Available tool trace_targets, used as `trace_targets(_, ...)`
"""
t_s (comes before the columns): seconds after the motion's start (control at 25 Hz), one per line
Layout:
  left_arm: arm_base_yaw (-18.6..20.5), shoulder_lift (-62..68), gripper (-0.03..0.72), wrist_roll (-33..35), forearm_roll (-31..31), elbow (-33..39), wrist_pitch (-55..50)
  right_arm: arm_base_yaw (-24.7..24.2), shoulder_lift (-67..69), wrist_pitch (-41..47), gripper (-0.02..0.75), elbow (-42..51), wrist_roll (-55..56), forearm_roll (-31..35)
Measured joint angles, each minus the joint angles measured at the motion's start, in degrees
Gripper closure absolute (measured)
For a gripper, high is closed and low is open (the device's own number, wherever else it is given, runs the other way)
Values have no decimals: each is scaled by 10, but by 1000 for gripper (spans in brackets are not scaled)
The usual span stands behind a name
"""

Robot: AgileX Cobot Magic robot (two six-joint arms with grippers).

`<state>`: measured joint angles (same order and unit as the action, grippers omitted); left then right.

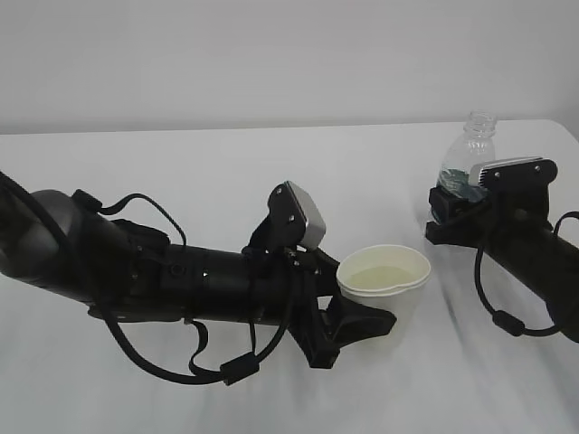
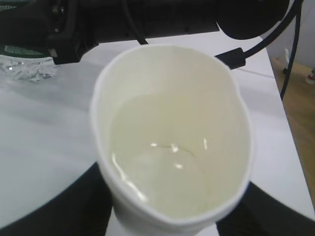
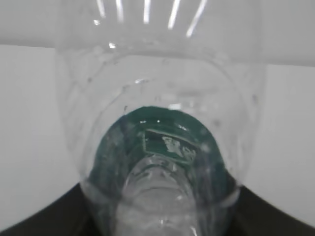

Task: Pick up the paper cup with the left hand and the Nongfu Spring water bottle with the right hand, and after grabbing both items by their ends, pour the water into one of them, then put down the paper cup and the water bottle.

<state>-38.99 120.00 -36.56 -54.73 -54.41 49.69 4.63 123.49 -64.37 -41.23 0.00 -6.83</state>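
White and bare-looking, the bench [image 1: 226, 163] runs back to a plain pale wall, and 2 black arms reach in over it from either side. On the left, the left hand [image 1: 362, 318] has its fingers set around the lower body of the paper cup [image 1: 384, 274], part-way open and holding it there, near the middle of the bench and a little toward the front. The cup stands upright, its rolled rim squeezed into an oval, as the left wrist view shows plainly. Inside it lies a deep pool of water [image 2: 162, 162], clear with a faint yellowish cast against the cream lining, with small glints on its surface. Well apart, toward the right rear of the bench, the right hand [image 1: 452, 203] grips the Nongfu Spring water bottle [image 1: 470, 158] around its lower half, jaws about half open on the dark green label. The bottle stands upright with its open neck on top and no cap. From the right wrist view its ribbed clear body looks empty.
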Motion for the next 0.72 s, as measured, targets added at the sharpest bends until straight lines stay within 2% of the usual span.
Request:
trace_targets(0.56,0,0,263,0,0,0,-2,0,14,-2,374,-1,16,0)
trace_targets(0.72,0,0,263,0,0,0,-4,0,14,-3,314,-1,17,-2)
